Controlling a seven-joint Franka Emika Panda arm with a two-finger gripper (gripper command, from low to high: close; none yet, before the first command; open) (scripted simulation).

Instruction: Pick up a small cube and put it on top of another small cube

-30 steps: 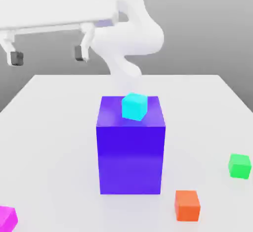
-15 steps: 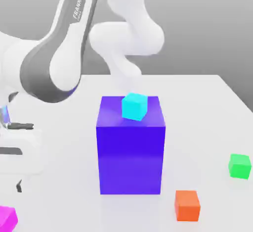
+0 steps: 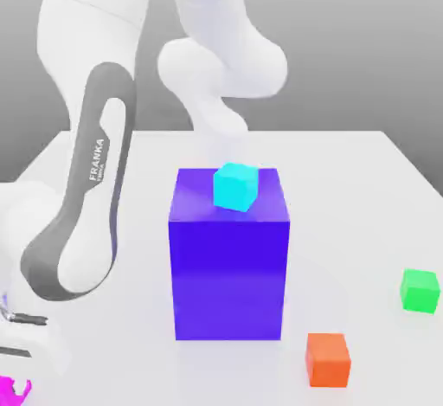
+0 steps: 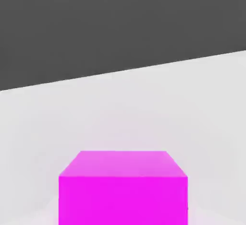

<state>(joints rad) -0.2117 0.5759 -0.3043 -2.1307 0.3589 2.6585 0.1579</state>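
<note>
Grey wall behind, a white table [image 3: 363,188] in front, bare but for the blocks. A second ago the arm hung high at the back; now it has swung down to seven o'clock in the exterior view, so the gripper [image 3: 17,377] sits right over the small magenta-pink cube [image 3: 12,390]. Whether it has closed on that cube I cannot tell. I'd say the pick is only just starting.

Moving rightward, the big blue-purple block [image 3: 229,266] stands at the centre with a cyan cube [image 3: 235,185] on top. An orange cube [image 3: 328,359] lies at five o'clock. The green cube [image 3: 420,291], the target, waits at four o'clock, well apart from the hand.
</note>
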